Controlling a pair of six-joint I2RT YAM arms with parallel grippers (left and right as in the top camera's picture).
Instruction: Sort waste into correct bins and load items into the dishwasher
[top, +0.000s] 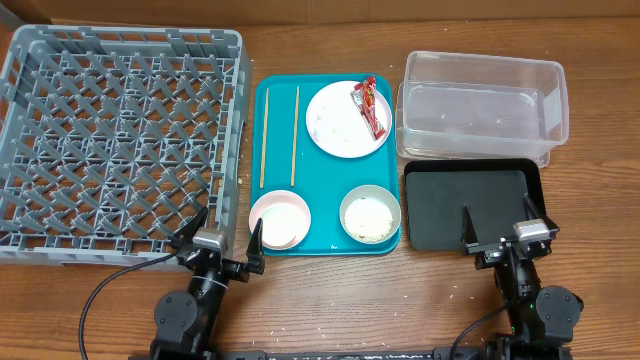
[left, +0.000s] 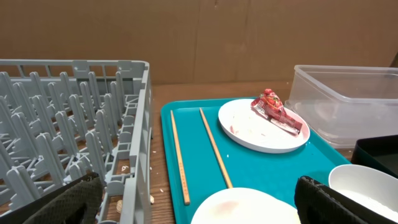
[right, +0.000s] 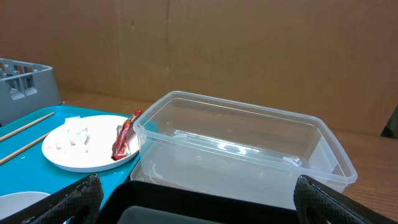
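A red snack wrapper (top: 371, 106) lies on the round plate (top: 340, 122) at the back of the teal tray (top: 325, 195). Two chopsticks (top: 279, 136) lie to its left. A pink bowl (top: 279, 218) and a pale-green bowl with rice (top: 370, 214) sit at the tray's front. The grey dish rack (top: 120, 140) is at left. The clear tub (top: 480, 105) and black tray (top: 475, 205) are at right. My left gripper (top: 228, 238) is open at the front, near the pink bowl (left: 245, 208). My right gripper (top: 505, 238) is open at the black tray's front edge (right: 205, 205). A crumpled white paper is on the round plate.
The wrapper on the plate also shows in the left wrist view (left: 278, 112) and the right wrist view (right: 122, 138). The clear tub (right: 242, 149) stands behind the black tray. A brown cardboard wall closes the back. A few crumbs lie on the wood by the rack (left: 152, 199).
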